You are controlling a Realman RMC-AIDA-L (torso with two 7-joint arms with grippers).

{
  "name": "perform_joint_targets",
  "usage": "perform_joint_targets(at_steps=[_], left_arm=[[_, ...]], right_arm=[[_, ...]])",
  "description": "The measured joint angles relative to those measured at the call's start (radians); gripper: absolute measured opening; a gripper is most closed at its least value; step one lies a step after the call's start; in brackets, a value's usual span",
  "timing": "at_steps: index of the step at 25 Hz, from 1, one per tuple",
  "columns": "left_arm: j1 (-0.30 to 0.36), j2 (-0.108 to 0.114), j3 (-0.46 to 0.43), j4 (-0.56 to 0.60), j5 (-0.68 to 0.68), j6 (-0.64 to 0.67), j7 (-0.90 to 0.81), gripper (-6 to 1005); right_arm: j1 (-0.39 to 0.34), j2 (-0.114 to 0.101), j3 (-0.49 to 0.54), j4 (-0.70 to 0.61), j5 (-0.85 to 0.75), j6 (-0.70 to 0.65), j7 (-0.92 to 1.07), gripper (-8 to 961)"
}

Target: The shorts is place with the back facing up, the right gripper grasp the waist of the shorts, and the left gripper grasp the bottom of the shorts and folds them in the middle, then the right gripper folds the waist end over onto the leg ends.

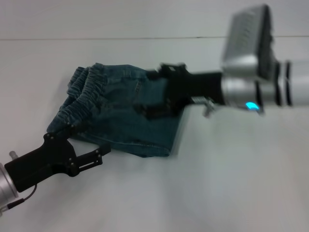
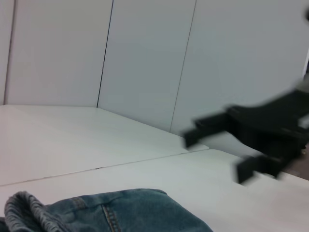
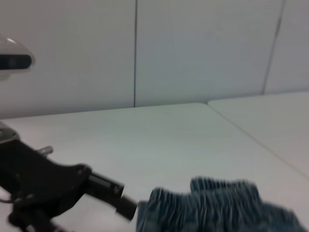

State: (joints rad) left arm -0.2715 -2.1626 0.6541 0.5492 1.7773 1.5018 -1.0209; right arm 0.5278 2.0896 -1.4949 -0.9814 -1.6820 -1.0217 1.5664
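Note:
The blue denim shorts (image 1: 116, 121) lie folded on the white table, with the gathered elastic waist (image 1: 86, 92) at the far left and a hem along the near edge. My right gripper (image 1: 159, 89) hovers open over the right part of the shorts, and nothing shows between its fingers. It also appears in the left wrist view as the right gripper (image 2: 217, 152), above the table beyond the shorts (image 2: 120, 212). My left gripper (image 1: 77, 142) sits open at the near-left edge of the shorts. In the right wrist view the left gripper (image 3: 72, 203) lies beside the waist (image 3: 212, 203).
The white table (image 1: 231, 183) stretches out to the right and front of the shorts. A seam (image 1: 96, 37) between table tops runs across the back. Pale wall panels (image 2: 145, 58) stand behind the table.

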Motion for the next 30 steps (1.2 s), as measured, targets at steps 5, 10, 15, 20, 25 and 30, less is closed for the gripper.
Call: perform_joint_targets(at_steps=[5,10,15,20,25,30], left_arm=[[0.0,0.003,-0.009,0.005,0.002,0.005,-0.022,893],[-0.003,0.015,-0.011,0.009,0.005,0.011,-0.069,893],[-0.025,0.03,-0.011,0.007,0.032,0.022,-0.116,893],[-0.047,0.037,-0.008,0.0,0.081,0.023,-0.139,892],[-0.056,0.038,-0.004,0.0,0.121,0.023,-0.149,892],[-0.051,0.044,-0.011,0.006,0.137,0.025,-0.163,892]], right_arm=[[-0.203,-0.001,0.062,-0.006,0.123,-0.136,-0.107,903],[-0.326,0.002,0.191,0.13,0.221,-0.3,-0.372,835],[-0.334,-0.006,0.363,0.411,0.27,-0.45,-0.703,837],[-0.338,-0.016,0.422,0.542,0.264,-0.481,-0.855,839],[-0.339,-0.01,0.428,0.587,0.264,-0.485,-0.9,845],[-0.339,-0.004,0.431,0.599,0.268,-0.492,-0.905,841]])
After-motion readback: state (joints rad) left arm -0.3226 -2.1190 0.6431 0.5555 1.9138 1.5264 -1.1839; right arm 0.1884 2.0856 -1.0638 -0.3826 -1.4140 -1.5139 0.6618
